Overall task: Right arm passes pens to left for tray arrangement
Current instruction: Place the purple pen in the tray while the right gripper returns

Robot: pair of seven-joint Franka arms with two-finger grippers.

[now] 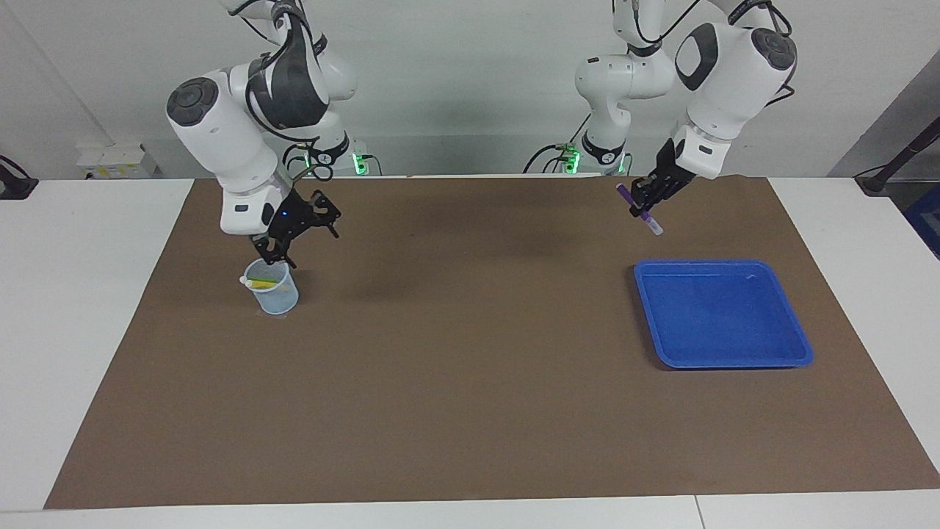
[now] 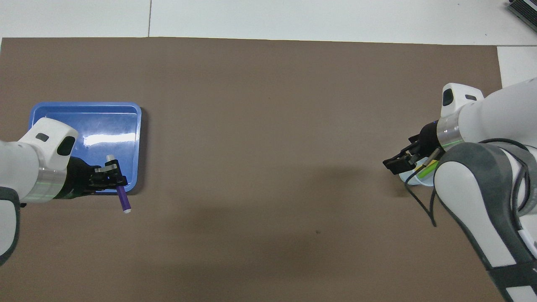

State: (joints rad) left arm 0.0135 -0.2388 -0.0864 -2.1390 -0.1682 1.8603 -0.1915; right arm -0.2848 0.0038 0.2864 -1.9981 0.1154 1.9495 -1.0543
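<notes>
Our left hand [image 1: 646, 202], clamped on the purple pen [image 1: 637, 209], hangs over the brown mat beside the blue tray [image 1: 797, 334]'s robot-side rim, pen slanting downward; our right hand [image 1: 294, 235], fingers spread and empty, hovers over the clear plastic cup [image 1: 275, 294].

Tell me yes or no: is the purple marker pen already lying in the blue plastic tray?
No: the purple marker pen is up in the air, clamped in the left hand, and the shallow blue plastic tray holds nothing.
</notes>
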